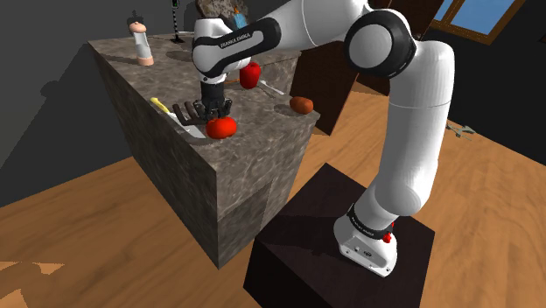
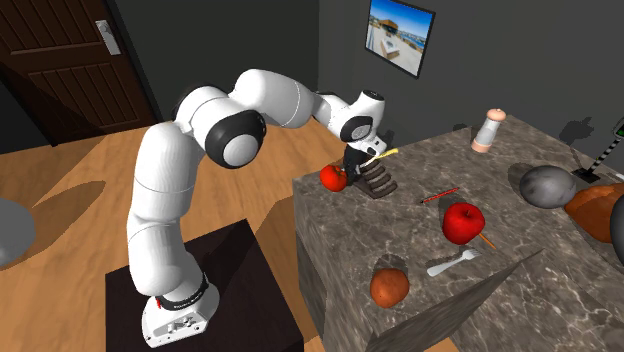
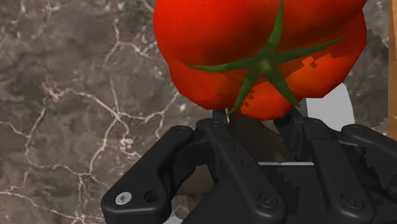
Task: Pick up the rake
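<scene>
- The gripper (image 1: pixel 216 109) is lowered to the top of a marble-patterned counter (image 1: pixel 254 166), right at a red tomato (image 1: pixel 220 128).
- The rake (image 1: pixel 182 112) is found on the counter just beside the tomato, on the shoulder view's left of it. Its dark tines are nearest the tomato and its yellow handle points away from it.
- In the second exterior view the rake's dark head is seen just to the right of the tomato. The yellow handle is slanted upward past the gripper.
- In the wrist view the tomato, with its green star-shaped stalk, is seen close ahead of the gripper, over the veined stone.
- Whether the gripper is spread or clamped on the rake cannot be told from these views.
- A red apple (image 2: pixel 462 222) is placed well apart from the tomato, further along the counter, and a fork (image 2: pixel 455 263) lies just beside it.
- A red pencil (image 2: pixel 440 195) lies between the tomato and the apple.
- A brown lump (image 2: pixel 389 287) is set well apart from the tomato, near the counter's front edge in the second exterior view.
- A grey stone (image 2: pixel 547 186) and a pale bottle (image 2: pixel 489 130) stand far from the tomato, toward the counter's other end.
- The arm's dark stand (image 1: pixel 297 254) is set on a wooden floor (image 1: pixel 87 219), below the counter corner nearest the tomato.
- A dark door (image 2: pixel 70 60) and a framed picture (image 2: pixel 400 35) are seen on the walls behind, well apart from the tomato.
</scene>
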Controlling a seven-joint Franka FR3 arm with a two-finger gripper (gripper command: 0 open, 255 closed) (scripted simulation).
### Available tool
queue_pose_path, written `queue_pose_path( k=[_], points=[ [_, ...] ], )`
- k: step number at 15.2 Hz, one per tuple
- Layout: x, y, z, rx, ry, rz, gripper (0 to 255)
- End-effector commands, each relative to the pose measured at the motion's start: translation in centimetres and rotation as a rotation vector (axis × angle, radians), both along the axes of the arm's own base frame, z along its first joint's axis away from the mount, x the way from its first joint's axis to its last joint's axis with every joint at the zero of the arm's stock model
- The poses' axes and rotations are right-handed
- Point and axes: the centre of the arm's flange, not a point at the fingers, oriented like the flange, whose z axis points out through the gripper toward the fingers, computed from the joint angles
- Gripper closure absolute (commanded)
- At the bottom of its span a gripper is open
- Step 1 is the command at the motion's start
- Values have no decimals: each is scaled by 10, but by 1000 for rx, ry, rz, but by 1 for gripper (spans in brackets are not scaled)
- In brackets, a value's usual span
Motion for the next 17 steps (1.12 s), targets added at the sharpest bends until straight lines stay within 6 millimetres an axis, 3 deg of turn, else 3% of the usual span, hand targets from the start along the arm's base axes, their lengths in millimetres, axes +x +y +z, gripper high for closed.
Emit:
queue_pose_path(
  k=[1, 15, 17],
  points=[
    [0, 1, 5, 0, 0, 1, 255],
    [0, 1, 79, 0, 0, 0, 255],
    [0, 1, 80, 0, 0, 1, 255]
  ],
)
